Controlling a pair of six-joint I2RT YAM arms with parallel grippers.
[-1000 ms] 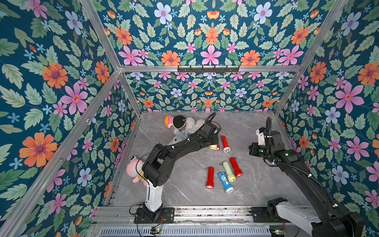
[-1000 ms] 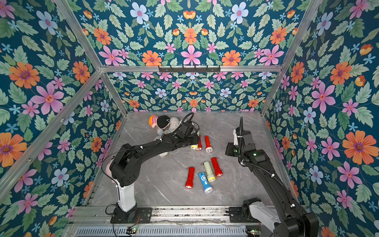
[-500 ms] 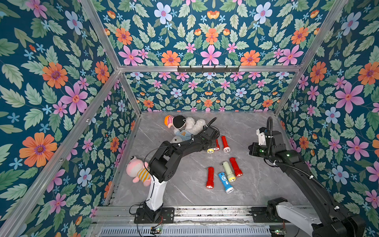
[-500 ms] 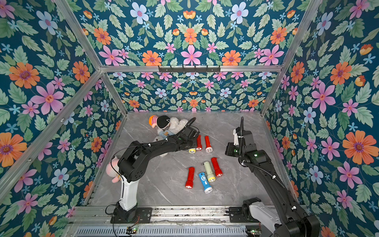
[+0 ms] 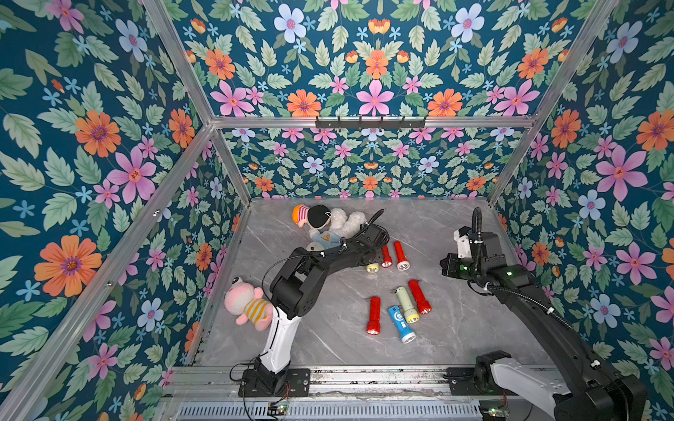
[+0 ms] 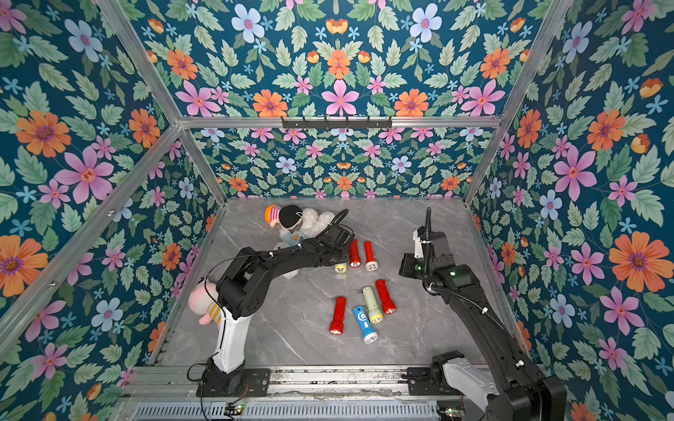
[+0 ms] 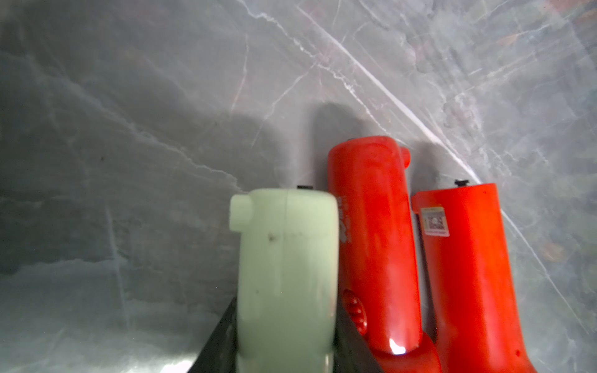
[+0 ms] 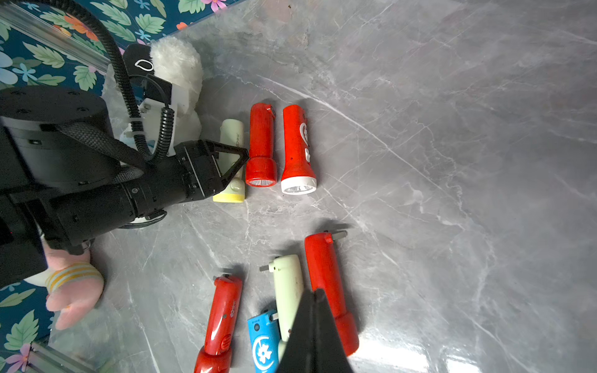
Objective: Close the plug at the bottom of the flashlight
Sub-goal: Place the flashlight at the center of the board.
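My left gripper point(image 7: 286, 326) is shut on a pale green flashlight point(image 7: 286, 258), its body squeezed between both jaws. The flashlight lies level, low at the table, beside two red flashlights point(image 7: 371, 232) point(image 7: 471, 264); its yellow head point(image 5: 372, 268) point(image 6: 341, 268) shows in both top views. Its bottom end point(image 7: 281, 197) points away from the wrist, with a round knob at one side and a small dark tab at the edge. My right gripper point(image 8: 315, 295) is shut and empty. It hovers at the right point(image 5: 446, 264) point(image 6: 404, 263).
Several more flashlights lie nearer the front: a red one point(image 5: 374, 315), a blue one point(image 5: 400, 323), a pale one point(image 5: 406, 304) and another red one point(image 5: 419, 296), some with prongs sticking out. Plush toys sit behind point(image 5: 328, 222) and at the left point(image 5: 248, 304).
My left arm has folded lower and brought the pale flashlight slightly forward and down beside the red ones. The right arm has not moved.
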